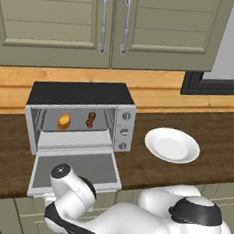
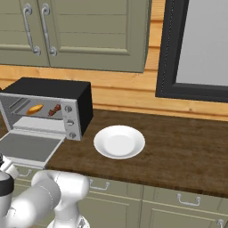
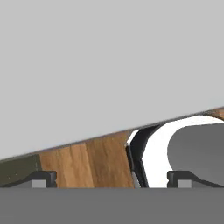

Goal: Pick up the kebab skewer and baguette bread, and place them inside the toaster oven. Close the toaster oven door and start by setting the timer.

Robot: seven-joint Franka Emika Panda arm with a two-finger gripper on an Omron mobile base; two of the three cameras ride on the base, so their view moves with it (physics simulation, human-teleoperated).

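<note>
In the left base view the oven stands on the desk with its door dropped flat toward the robot. The bread and the skewer already sit inside on the rack, bread on the left, skewer on the right, apart from each other. The white plate lies to the right of the oven. The arm bends low in front of the door's front edge.

In the right base view the same is seen from the other side: bread and skewer inside, the door lying open, the knobs in a column at the oven's right.

In the hand view the tool has its fingertips wide apart and holds nothing; a big grey surface lies very close above it, probably the underside of the door.

I judge the step in hand is closing the door. It would go well to push up from below near the middle of the front edge, so the door swings evenly, and to follow its arc until it shuts fully, without shaking the food.
</note>
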